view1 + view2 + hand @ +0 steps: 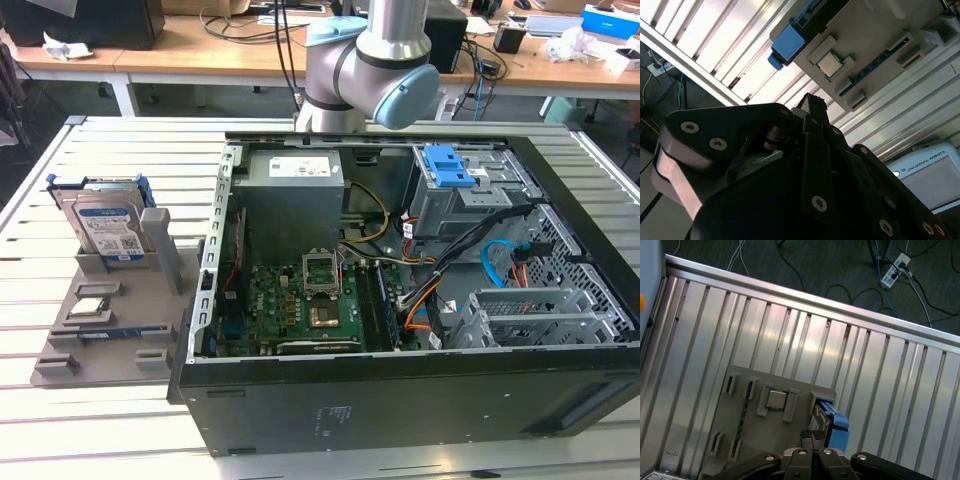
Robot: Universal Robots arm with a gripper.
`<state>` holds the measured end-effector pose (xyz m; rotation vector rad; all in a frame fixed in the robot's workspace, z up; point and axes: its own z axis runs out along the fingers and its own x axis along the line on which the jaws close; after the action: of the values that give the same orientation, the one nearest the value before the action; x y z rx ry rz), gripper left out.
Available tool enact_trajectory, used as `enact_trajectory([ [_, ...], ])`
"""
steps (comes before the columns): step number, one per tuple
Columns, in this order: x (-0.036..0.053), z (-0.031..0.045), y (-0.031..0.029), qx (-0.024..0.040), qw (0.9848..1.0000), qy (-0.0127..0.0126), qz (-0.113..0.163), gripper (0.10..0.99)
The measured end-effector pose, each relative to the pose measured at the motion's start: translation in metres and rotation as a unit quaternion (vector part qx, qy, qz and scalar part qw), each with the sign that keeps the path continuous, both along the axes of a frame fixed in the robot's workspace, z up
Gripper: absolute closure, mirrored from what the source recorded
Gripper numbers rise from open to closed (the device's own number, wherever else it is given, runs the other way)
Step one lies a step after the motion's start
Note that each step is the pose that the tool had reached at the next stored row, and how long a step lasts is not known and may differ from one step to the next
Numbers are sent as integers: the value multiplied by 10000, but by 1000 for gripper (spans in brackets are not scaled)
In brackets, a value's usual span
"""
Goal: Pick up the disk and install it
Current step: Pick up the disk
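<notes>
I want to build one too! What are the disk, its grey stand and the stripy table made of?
The disk looks like shiny silver metal with blue plastic side rails. Its grey stand looks like matte plastic. The table seems brushed aluminium: pale, ribbed slats catching light.

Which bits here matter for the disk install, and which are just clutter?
Job: disk, upright in gray holder; gripper; open computer case.
Lying about: square chip; power strip; teach pendant.
</notes>
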<state>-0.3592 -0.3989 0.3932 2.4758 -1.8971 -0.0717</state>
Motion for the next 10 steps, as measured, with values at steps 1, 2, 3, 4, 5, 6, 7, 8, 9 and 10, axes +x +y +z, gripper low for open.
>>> enact_trajectory([
  [1, 0, 0, 0, -2, 10000, 0, -5, 980],
  [2, 0, 0, 0, -9, 10000, 0, -46, 980],
  [3, 0, 0, 1, -19, 9999, 0, -105, 980],
  [4, 0, 0, 0, -30, 9998, 0, -177, 980],
  [5, 0, 0, 0, -38, 9997, 0, -243, 980],
  [6, 0, -1, 0, -50, 9993, 0, -360, 980],
  [7, 0, -1, 0, -59, 9988, 1, -481, 980],
  [8, 0, -2, 0, -68, 9982, 1, -591, 980],
  [9, 0, -2, 0, -77, 9971, 1, -755, 980],
  [10, 0, -2, 0, -82, 9961, 2, -876, 980],
])
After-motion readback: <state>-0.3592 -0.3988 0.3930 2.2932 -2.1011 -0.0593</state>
